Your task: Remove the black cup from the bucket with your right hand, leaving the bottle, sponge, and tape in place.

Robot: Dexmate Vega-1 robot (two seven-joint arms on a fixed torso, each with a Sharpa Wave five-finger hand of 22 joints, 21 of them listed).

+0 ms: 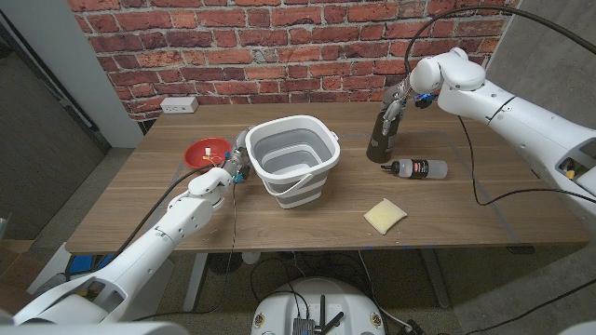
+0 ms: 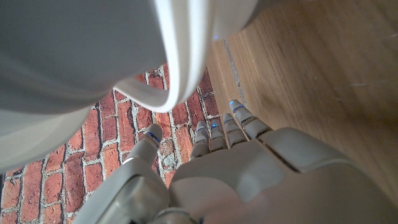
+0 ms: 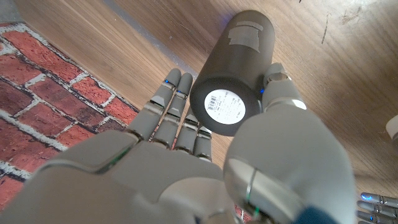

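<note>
black and cylindrical, the cup [image 1: 381, 140] stands on the table [image 1: 438, 219] well right of the bucket [image 1: 293, 154], already out, so the removal looks nearly done; next comes letting go and drawing clear of the bottle [image 1: 419, 168] lying just beside it. the right hand [image 1: 396, 100] reaches down onto the cup's top. the left wrist view shows the left hand [image 2: 249, 174] open, holding nothing beside the bucket. in the right wrist view, thumb and fingers [image 3: 171, 115] wrap the cup.
</note>
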